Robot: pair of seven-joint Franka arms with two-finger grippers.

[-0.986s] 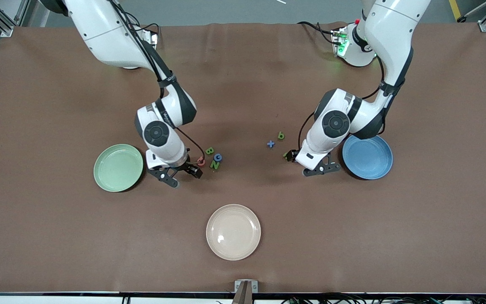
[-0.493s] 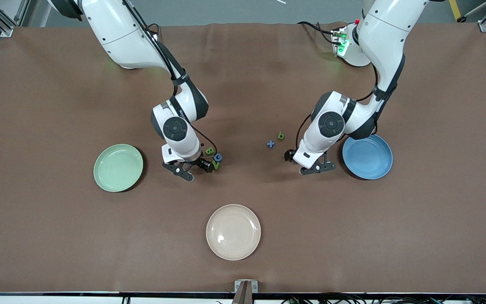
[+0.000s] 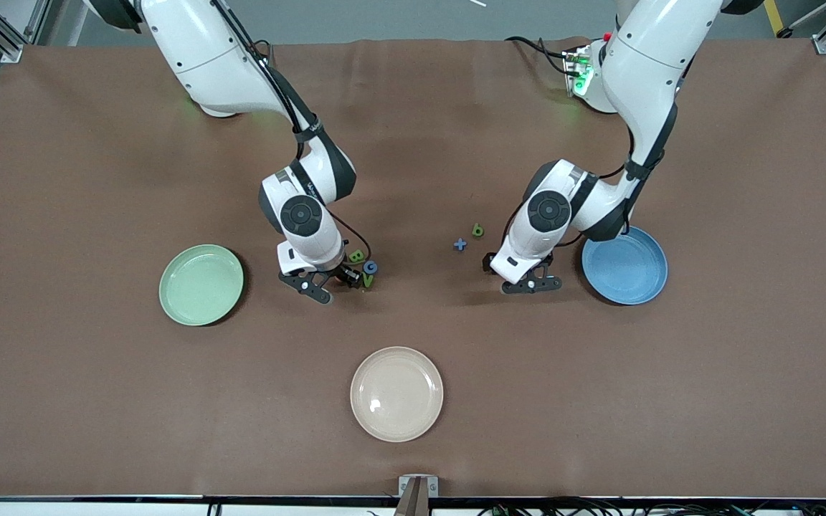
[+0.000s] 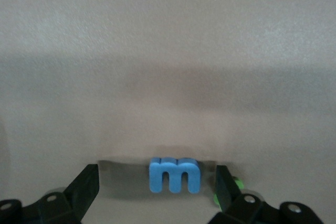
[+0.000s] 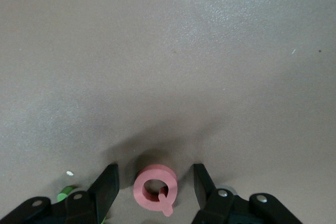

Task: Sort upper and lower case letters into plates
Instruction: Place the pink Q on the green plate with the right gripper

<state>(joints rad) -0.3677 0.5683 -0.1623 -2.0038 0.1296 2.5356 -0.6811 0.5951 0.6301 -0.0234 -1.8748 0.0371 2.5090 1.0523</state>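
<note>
From the front, the right gripper point(image 3: 327, 284) sits low beside 3 letters point(image 3: 363, 267) near the green plate point(image 3: 201, 284), the left gripper point(image 3: 520, 276) beside the blue plate point(image 3: 624, 266).

Left wrist: a blue m point(image 4: 174, 174) lies flat between wide-open fingers point(image 4: 84, 190), untouched, with clear space on each side.

Right wrist: a pink ring-shaped letter point(image 5: 155, 188), tail toward the camera, lies between part-open fingers point(image 5: 105, 192), a gap on each side.

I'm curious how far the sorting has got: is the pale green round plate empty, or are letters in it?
Empty. The front view shows the pale green round plate with a bare, even inside and no letter on it.
</note>
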